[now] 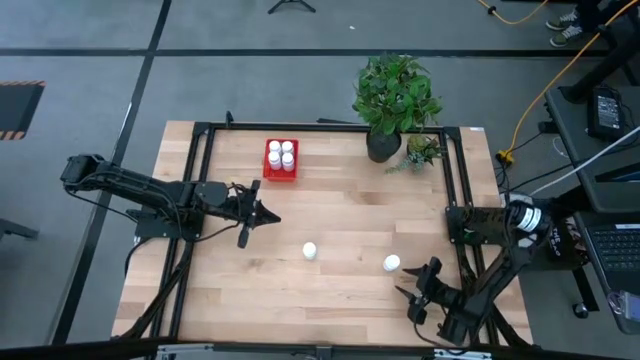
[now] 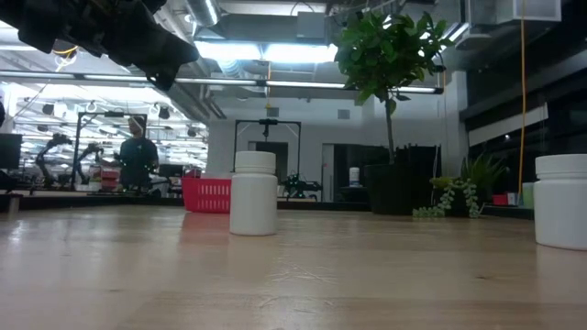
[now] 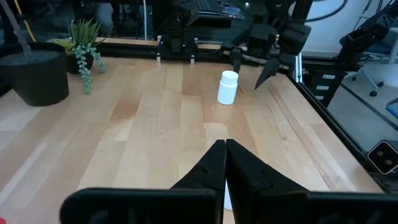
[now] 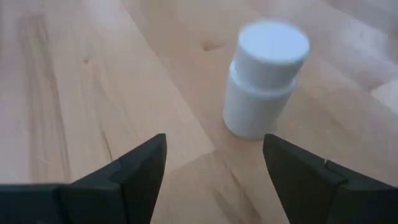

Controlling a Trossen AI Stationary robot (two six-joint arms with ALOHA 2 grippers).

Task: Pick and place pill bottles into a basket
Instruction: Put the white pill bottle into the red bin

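Basket [image 1: 281,160] from above: four pill bottles inside, two on the table; right gripper [image 1: 418,291] near one bottle [image 1: 392,263]. Left wrist: left gripper [image 3: 225,149] pressed together, idle. Right wrist: jaws spread, bottle just ahead. Approach step; next, advance to straddle it, then close.

Two dark, matte six-joint arms are showing black links and exposed black cabling along their lengths. The left gripper [image 1: 268,217] is ending in two tapered, wedge-shaped black fingers [image 3: 245,168]. Behind the right gripper [image 1: 413,292], a silver-white cylindrical joint housing is breaking the otherwise black finish.
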